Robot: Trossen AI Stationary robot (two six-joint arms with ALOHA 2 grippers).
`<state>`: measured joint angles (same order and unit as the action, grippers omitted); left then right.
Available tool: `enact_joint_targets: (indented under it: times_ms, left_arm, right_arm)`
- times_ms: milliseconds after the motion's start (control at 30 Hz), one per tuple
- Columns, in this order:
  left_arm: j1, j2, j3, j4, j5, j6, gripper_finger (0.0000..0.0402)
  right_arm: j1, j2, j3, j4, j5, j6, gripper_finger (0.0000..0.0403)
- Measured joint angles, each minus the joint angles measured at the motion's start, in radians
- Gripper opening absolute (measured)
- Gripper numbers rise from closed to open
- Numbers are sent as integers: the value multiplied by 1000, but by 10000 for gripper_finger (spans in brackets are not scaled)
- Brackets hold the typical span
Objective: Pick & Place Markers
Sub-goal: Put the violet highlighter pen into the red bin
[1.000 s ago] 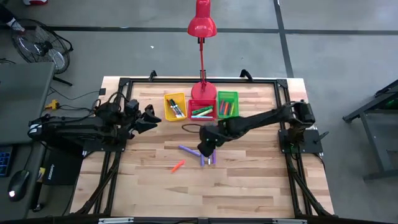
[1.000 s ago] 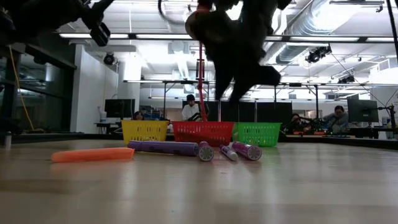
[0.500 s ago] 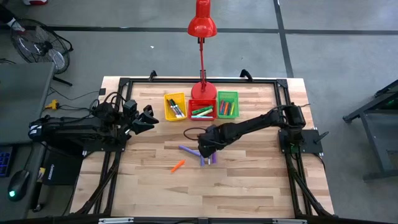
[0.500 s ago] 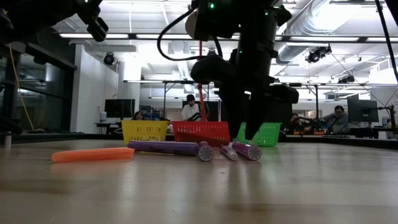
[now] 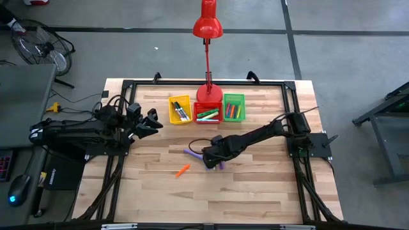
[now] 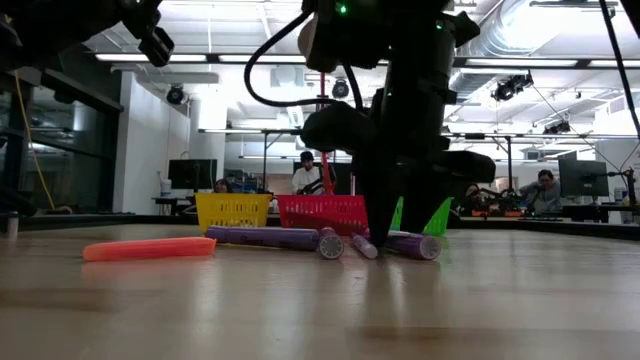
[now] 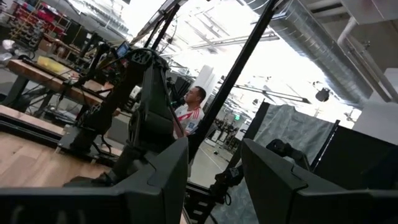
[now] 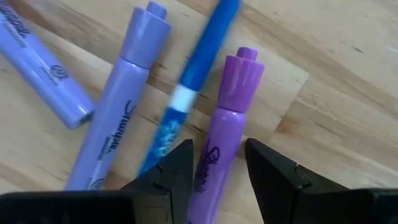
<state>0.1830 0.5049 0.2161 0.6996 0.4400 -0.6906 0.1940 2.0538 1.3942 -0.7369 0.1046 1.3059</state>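
Observation:
Three purple and lilac markers and a blue one (image 8: 199, 74) lie flat in a cluster at mid-table. An orange marker (image 5: 183, 170) lies alone, nearer the near edge. My right gripper (image 8: 217, 177) is open and down at the cluster, its fingers on either side of the darker purple marker (image 8: 227, 124); the blue marker and a lilac one (image 8: 118, 130) lie just beside it. More markers lie in the yellow (image 5: 180, 110), red (image 5: 208, 114) and green (image 5: 234, 107) bins. My left gripper (image 5: 156, 121) hovers open left of the bins. My right gripper comes from above, pointing down, with one finger on each side of the purple marker's barrel (image 8: 214, 162), across its length. I cannot tell whether the fingers touch it. The marker lies flat on the table.
A red desk lamp stands with its base (image 5: 208, 94) at the far edge behind the bins, its stem reaching beyond the table. Another lilac marker (image 5: 190, 153) lies left of my right gripper. Bare wood stretches along the near half of the table (image 5: 243, 198).
My right gripper has come down onto the cluster of purple markers, moving slightly toward the near edge, until its fingers stand around the purple one. In the low view that marker's end has shifted a little to the right. The left arm has kept still.

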Motion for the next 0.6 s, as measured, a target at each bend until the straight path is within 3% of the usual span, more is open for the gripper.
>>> enact_joint_targets:
  times_ms: [400,600]
  left_arm:
    - [0,0,0,-13,18,0,147]
    - [0,0,0,-22,18,0,147]
  right_arm:
    - [22,12,2,-120,2,-54,135]
    - [22,13,1,-127,-15,-102,95]
